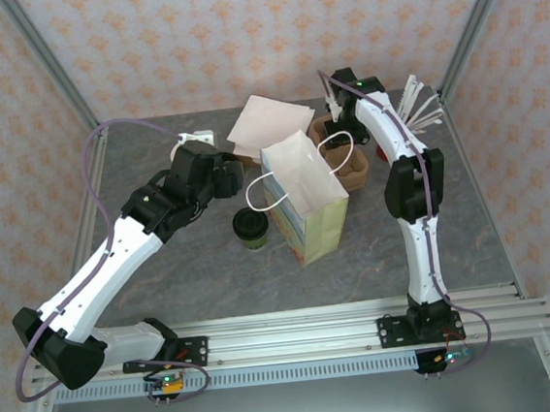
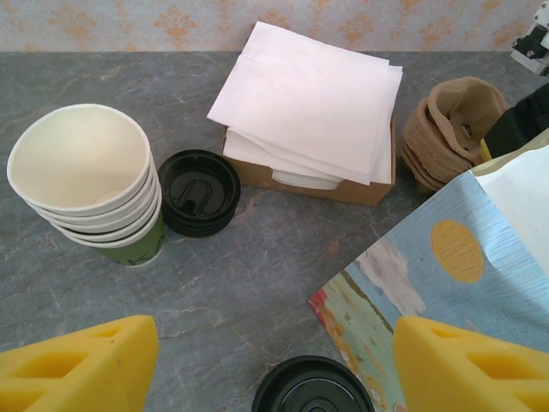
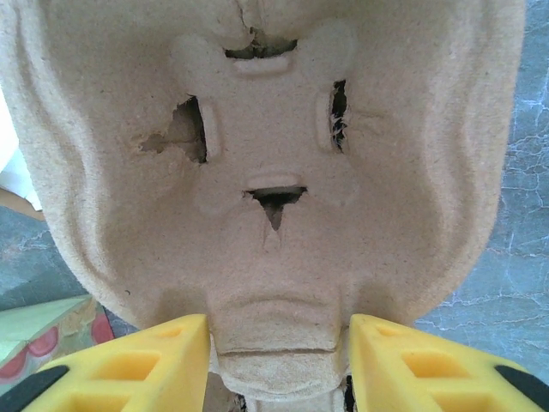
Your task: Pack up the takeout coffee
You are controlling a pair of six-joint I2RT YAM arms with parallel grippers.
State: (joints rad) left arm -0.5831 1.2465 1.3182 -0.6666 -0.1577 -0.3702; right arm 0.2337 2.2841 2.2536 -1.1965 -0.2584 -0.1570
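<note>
1. Standing upright on the table, the coffee cup [image 1: 251,226] is found just left of the paper bag [image 1: 305,198], near the middle of the top view, with its black lid facing up.
2. The left gripper [image 2: 274,330] is held wide apart with nothing between its fingers. In the left wrist view the cup's lid is seen at the bottom centre of the frame, in line with the gap between the two yellow fingers and lower down.
3. The cup's long axis is judged to be vertical, so a grasp from the side, across the green wall under the lid, is what the next move would call for.
4. The left arm is clearly the nearer one. The right gripper [image 3: 279,343] is placed at the upper right of the top view, beyond the bag, at the brown cup carrier [image 3: 274,172].
5. In the right wrist view a narrow tab of the carrier is flanked by the two fingers. Whether it is clamped or released cannot be told.
6. The stack of empty cups [image 2: 86,180] and the loose lids [image 2: 199,190] are set in the upper left of the left wrist view, well apart from the jaws.
</note>
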